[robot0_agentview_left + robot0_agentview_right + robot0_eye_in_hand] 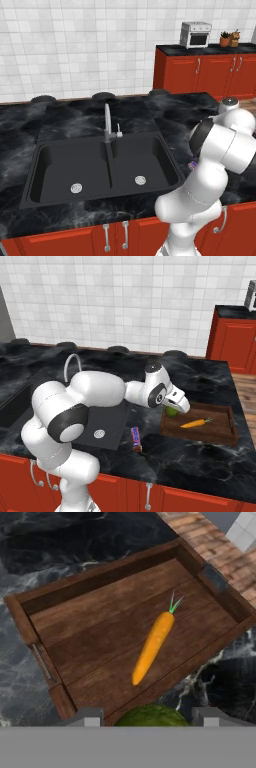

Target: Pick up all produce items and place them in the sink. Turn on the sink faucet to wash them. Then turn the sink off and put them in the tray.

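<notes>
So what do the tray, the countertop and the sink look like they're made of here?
Tray: looks like dark brown wood with a matte finish; plank seams and grain show. Countertop: apparently polished black marble or similar stone, with white veining. Sink: matte black, no sheen, possibly composite or coated metal; its two round drains look like silver metal.

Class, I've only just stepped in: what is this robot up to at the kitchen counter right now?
The white arm reaches over the wooden tray on the black counter, right of the sink. Its gripper has a green lime between its fingers above the tray's near corner. The carrot already lies inside the tray. A wrapped packet lies on the counter between sink and tray. No water runs from the faucet, and both basins look empty.
</notes>
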